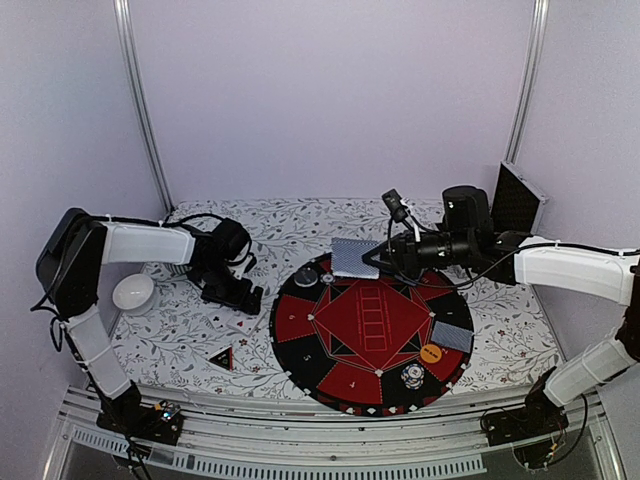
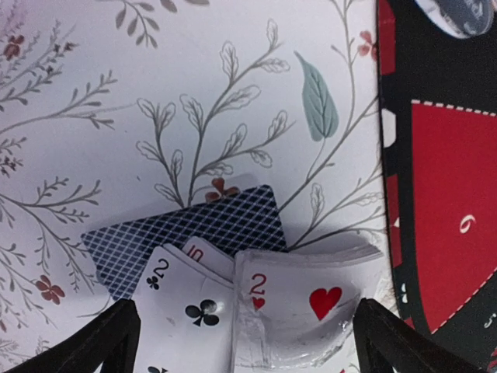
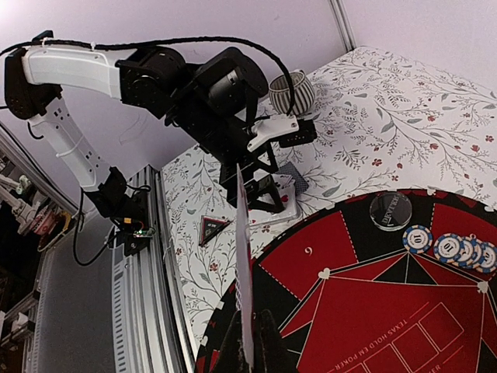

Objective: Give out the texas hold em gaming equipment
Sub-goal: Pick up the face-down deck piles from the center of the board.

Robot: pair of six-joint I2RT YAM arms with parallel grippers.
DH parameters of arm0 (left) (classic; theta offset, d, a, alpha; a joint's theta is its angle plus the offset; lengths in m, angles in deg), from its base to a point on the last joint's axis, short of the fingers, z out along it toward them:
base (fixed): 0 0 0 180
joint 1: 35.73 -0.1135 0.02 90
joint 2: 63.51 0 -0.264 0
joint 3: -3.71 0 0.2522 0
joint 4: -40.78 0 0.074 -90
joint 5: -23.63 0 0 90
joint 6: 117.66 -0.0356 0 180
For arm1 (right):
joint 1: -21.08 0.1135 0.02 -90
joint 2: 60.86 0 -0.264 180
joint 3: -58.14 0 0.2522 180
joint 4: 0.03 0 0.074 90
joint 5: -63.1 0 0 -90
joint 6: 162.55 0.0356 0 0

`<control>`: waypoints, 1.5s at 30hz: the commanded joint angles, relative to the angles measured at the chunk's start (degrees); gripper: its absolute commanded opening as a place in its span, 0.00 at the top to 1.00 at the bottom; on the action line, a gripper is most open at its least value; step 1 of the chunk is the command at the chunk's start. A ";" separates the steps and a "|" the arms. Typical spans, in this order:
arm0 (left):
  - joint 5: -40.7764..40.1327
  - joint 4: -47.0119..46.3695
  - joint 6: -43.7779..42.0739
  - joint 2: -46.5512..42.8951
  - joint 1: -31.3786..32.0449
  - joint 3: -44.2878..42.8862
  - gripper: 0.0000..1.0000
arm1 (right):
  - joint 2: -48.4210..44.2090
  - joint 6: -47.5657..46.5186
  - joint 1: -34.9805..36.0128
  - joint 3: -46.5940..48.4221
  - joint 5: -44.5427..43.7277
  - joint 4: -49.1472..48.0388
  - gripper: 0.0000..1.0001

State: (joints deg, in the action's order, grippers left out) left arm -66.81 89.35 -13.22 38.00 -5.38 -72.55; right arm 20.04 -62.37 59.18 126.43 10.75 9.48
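My right gripper is shut on a playing card with a grey-blue back, held above the far edge of the round mat; the right wrist view shows that card edge-on between the fingers. My left gripper stands open, low over a small pile of cards left of the mat: a face-down card, a two of clubs and a bent two of hearts. On the mat lie another card, an orange disc, chips and a dark disc. A black-red triangle rests near the front left.
A white bowl sits on the flowered cloth at the far left, behind the left arm. A black box leans in the back right corner. A row of blue-and-white chips and a clear dealer disc lie on the mat.
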 commanded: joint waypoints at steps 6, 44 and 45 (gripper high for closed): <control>2.71 1.77 -4.97 1.58 -0.29 1.91 0.02 | -1.76 -1.77 -0.92 -2.03 1.25 -0.35 0.98; -1.36 7.21 -15.78 3.03 6.84 0.73 0.46 | -0.07 -1.07 -1.19 0.00 3.65 0.40 0.98; -1.19 7.19 -15.80 2.77 7.09 0.72 0.49 | -0.03 -1.17 -1.18 0.08 3.66 0.43 0.98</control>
State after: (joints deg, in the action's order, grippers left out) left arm -65.90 96.19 -29.07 39.32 0.85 -71.77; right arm 20.54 -63.47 58.40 125.07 13.92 9.74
